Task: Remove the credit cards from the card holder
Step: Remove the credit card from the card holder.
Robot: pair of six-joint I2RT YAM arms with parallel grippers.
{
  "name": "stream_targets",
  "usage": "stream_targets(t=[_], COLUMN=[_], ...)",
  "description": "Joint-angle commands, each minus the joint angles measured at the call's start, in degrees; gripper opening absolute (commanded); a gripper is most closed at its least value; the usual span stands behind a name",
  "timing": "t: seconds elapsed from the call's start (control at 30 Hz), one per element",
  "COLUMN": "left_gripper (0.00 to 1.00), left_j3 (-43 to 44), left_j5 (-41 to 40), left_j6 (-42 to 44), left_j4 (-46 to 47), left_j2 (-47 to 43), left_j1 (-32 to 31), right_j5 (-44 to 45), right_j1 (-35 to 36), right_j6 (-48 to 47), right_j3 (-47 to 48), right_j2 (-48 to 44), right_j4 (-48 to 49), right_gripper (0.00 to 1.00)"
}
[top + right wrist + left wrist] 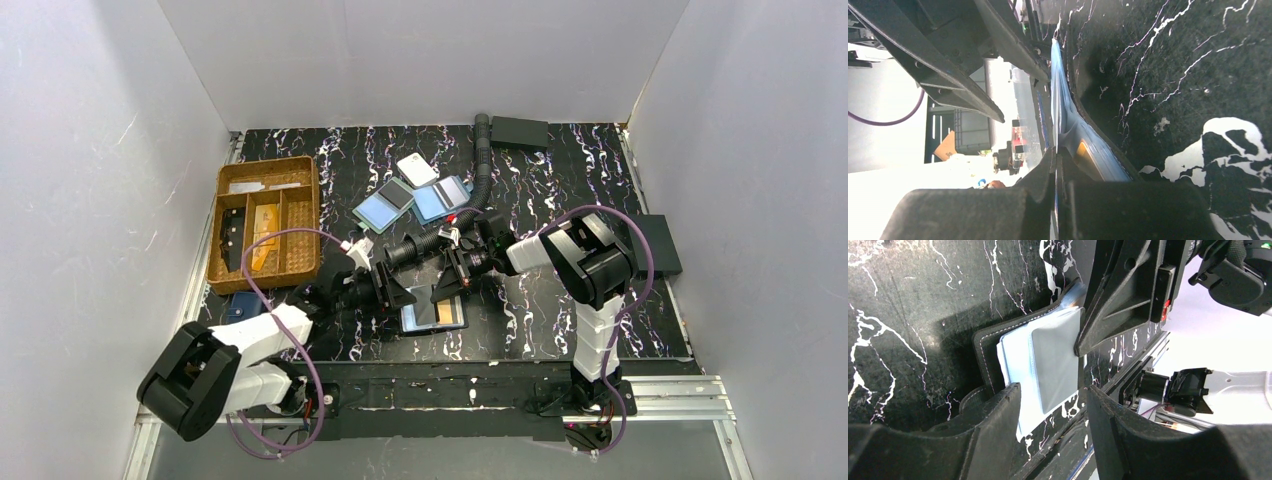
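The black card holder (438,314) lies open near the table's front edge. A pale blue lining shows around its grey inner panel (1055,360). An orange credit card (1082,150) sits in the other half. My left gripper (1053,412) is open and low over the table. Its fingers (993,430) stand either side of the blue lining's end, one finger covering a corner. My right gripper (1055,152) is shut on the thin edge of the card holder (1108,147). Its finger (1113,305) shows at the panel's far side.
A wicker tray (265,230) stands at the left, a navy pouch (243,305) in front of it. Two blue-and-dark rectangles (385,205) and a white tag (417,168) lie behind the grippers. A corrugated hose (485,170) and black boxes (520,130) are at the back.
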Motion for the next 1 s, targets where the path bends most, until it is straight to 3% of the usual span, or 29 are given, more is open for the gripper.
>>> stream_targets(t=[0.0,0.47,0.97], left_gripper=[0.5,0.52,0.46], left_j3=[-1.7,-0.24,-0.02], left_j5=[-0.41,1.53,7.17], left_j6=[-0.67,-2.21,-6.71], left_j4=[1.26,2.65,15.0], left_j2=[-3.8,4.41,11.11], left_j1=[0.32,0.32,0.32], right_j5=[-2.24,-3.85,-4.3], right_j1=[-0.39,-0.31,0.4], right_j6=[-0.54,0.14,0.52], right_j3=[0.51,0.53,0.93], right_j2=[0.31,-1.38,-0.92], right_j4=[0.7,2.1,2.1], right_gripper=[0.01,0.01,0.01])
